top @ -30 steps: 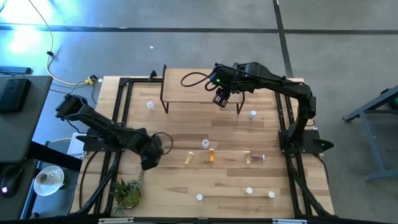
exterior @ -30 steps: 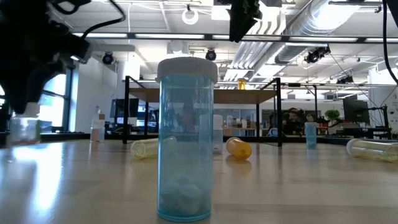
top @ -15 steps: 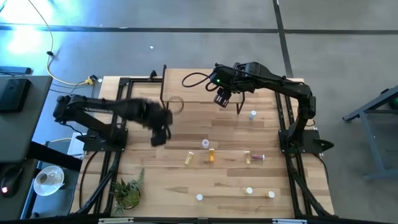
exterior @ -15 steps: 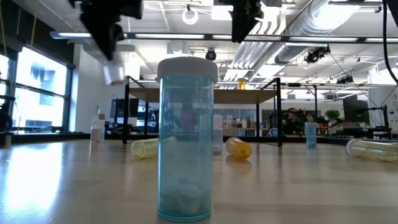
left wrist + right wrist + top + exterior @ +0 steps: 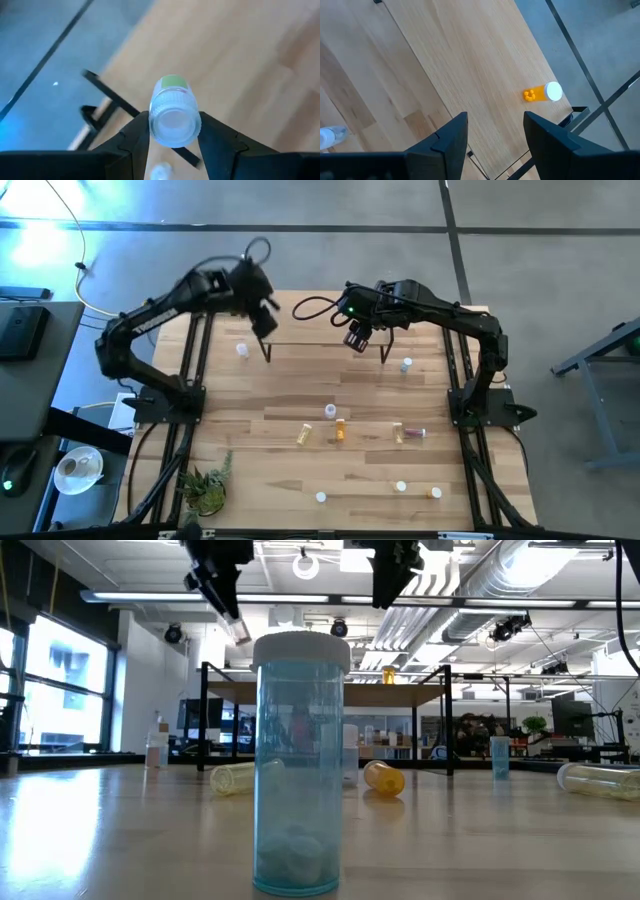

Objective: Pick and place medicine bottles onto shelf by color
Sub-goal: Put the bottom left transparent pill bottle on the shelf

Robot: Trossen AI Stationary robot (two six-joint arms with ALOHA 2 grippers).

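The small clear medicine bottle with a white cap [image 5: 172,115] is clamped between the left gripper [image 5: 172,134] fingers, held in the air above the left end of the low light-wood shelf on black metal legs [image 5: 320,330]. The right gripper [image 5: 492,131] hovers over the shelf, jaws apart and empty, an amber-orange bottle with a white cap [image 5: 543,93] standing on the board below.

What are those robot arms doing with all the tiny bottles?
They are sorting little medicine bottles onto a small wooden shelf. The left gripper is clamped on a clear bottle with a white cap and is up over the shelf's left end. The right gripper is open and empty, above the shelf, where one orange bottle stands upright. More bottles are scattered on the table, some standing and some tipped over.
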